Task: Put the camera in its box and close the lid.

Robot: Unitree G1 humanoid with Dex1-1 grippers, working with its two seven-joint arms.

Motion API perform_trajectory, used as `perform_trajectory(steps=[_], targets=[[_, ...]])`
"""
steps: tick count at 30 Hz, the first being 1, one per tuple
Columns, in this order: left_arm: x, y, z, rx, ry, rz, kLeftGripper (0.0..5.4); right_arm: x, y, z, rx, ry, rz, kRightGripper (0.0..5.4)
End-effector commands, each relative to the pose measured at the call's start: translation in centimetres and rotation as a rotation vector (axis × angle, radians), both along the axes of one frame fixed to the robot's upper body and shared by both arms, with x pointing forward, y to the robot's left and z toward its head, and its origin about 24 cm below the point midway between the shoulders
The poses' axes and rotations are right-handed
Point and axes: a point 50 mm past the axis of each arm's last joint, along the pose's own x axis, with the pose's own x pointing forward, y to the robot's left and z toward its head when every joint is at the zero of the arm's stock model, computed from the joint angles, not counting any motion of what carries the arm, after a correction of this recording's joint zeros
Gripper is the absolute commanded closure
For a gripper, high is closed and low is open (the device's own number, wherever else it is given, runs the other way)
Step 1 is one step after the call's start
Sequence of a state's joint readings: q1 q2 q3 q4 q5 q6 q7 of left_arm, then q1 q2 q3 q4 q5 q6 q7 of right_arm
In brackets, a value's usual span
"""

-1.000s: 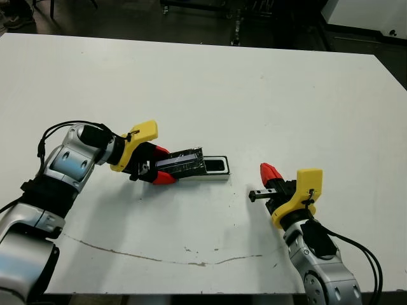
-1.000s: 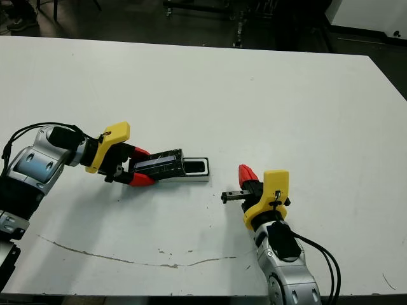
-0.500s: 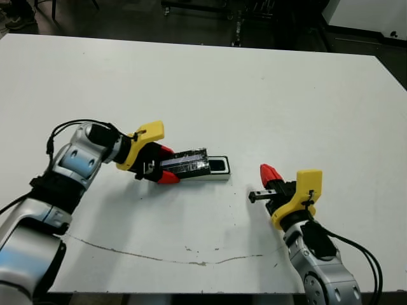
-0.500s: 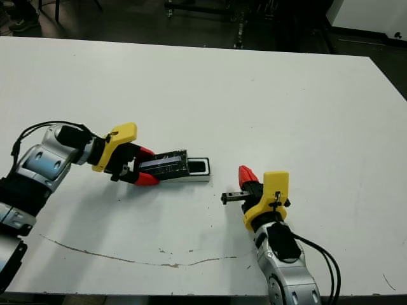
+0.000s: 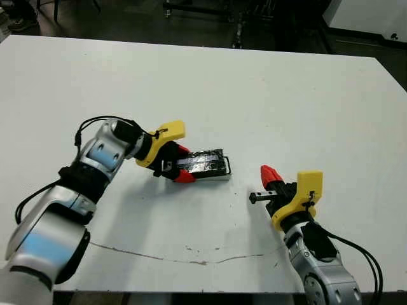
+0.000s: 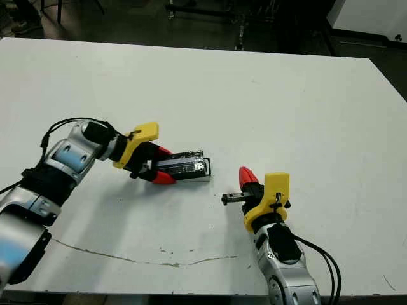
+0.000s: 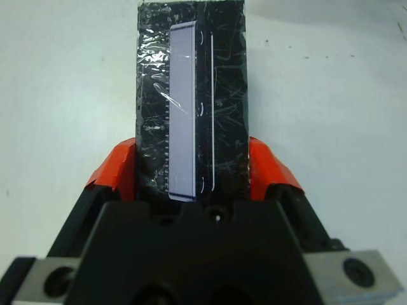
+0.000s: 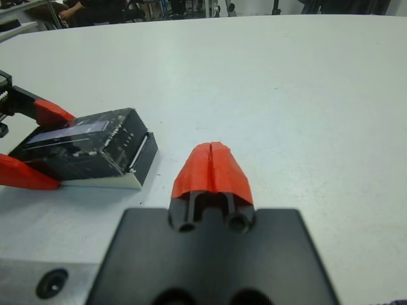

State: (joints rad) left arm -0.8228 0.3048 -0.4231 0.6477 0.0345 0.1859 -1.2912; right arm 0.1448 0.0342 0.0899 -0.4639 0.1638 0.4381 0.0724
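Note:
The lid (image 5: 202, 162), a black slab with a streaky shiny top, lies lengthwise on the box (image 8: 108, 183). Only the box's white side wall and a short dark end (image 8: 145, 152) show past it. My left gripper (image 5: 184, 164) is shut on the lid's near end, one red finger (image 7: 117, 168) on each long side. The camera is hidden, as the lid covers the box's inside. My right gripper (image 5: 268, 173) sits shut and holds nothing, a short way to the right of the box, its tips (image 8: 212, 159) pointing toward the table's far side.
A long dark scratch (image 5: 159, 255) crosses the table near its front edge (image 5: 191, 293). Beyond the far edge are a dark floor and metal frames (image 5: 238, 19). A person's legs (image 8: 95, 7) show far off in the right wrist view.
My left gripper has slid the lid to the right along the box, covering the dark opening that showed at the box's right end. The right arm has not moved.

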Motion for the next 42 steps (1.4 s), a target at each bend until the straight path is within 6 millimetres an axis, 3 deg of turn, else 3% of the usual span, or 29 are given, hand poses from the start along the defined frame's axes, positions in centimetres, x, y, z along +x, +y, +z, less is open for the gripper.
perform_trajectory(steps=[1,21,42], targets=[[-1.2,-1.7,-2.5,0.040,0.065,-0.053,2.23,-0.2,-0.3,-0.2,-0.003,0.012,-0.013,5.40],[-0.7,-3.8,-2.6,0.096,0.082,-0.070,2.23,-0.2,-0.5,-0.2,-0.007,0.009,-0.010,5.40],[-0.5,-4.2,-4.2,0.280,0.018,-0.066,2.23,-0.2,-0.4,-0.1,-0.002,0.005,-0.010,5.40]])
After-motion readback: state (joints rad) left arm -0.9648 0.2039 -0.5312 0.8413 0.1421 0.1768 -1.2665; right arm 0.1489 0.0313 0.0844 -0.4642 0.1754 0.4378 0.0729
